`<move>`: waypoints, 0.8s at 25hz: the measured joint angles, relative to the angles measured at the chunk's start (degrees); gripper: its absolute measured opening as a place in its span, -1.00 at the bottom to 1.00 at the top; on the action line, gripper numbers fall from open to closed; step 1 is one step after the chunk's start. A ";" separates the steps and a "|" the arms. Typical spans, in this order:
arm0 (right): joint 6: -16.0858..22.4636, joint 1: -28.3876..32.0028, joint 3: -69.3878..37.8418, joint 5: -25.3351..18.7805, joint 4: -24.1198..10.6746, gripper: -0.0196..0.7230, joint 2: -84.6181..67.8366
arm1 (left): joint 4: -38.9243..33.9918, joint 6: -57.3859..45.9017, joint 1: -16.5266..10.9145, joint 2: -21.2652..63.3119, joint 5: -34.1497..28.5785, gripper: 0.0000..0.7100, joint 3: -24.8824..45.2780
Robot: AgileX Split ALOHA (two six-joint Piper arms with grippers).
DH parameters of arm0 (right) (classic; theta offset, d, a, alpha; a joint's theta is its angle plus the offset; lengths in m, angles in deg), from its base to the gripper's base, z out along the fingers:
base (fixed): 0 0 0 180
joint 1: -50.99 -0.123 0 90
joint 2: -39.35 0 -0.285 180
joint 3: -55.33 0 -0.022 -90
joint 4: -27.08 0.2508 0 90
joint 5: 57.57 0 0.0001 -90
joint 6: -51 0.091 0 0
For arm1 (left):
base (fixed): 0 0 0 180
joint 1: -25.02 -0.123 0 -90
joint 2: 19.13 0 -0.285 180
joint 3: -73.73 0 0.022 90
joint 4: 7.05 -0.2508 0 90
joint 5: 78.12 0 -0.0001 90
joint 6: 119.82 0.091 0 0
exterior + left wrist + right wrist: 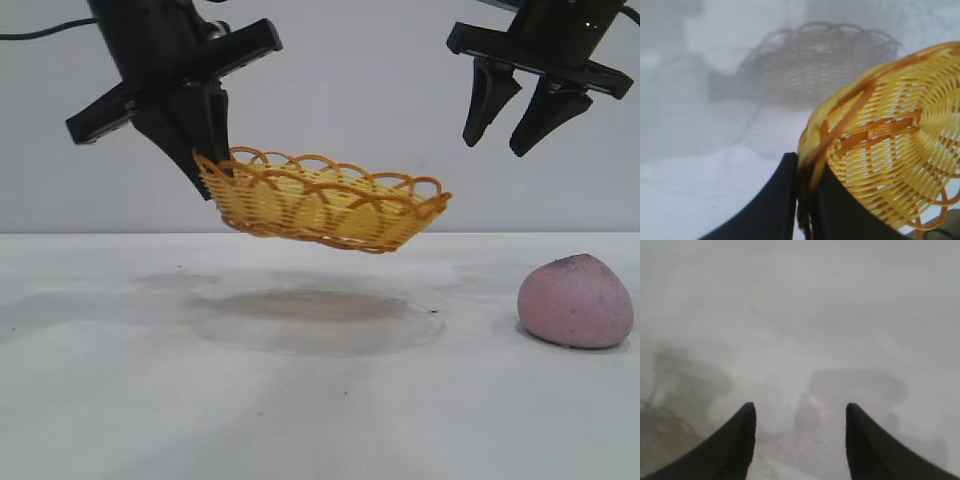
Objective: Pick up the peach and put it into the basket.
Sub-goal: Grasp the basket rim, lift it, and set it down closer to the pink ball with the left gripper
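Basket (325, 208) hangs clamped by its rim in my left tool (200, 150); I'd set it down level first. Right tool (527, 115) waits open, empty, above the peach (575, 300).

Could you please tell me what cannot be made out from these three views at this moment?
- Inside of the basket: the exterior view is level, so its wall hides the floor; the left wrist view shows only part of it.
- Left gripper contact: in the left wrist view the rim covers the pinch.
- Peach: absent from both wrist views; its far side is hidden.
- Both arms: cut off by the exterior view's top edge.
- Right gripper: its wrist view is blurred.
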 joint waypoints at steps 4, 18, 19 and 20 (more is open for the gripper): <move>0.00 0.00 0.00 0.00 0.40 0.10 0.00 | 1.40 0.00 0.00 -1.67 2.23 -1.00 -0.01; 0.00 0.00 0.00 0.00 0.49 0.10 0.00 | 3.89 0.42 0.00 -4.14 2.00 -0.10 -0.47; 0.00 0.00 0.00 0.00 0.49 0.10 0.00 | 3.89 1.12 0.00 -4.14 1.39 0.06 -1.09; 0.00 0.00 0.00 0.00 0.49 0.10 0.00 | 3.89 1.56 0.00 -4.14 0.65 0.17 -1.72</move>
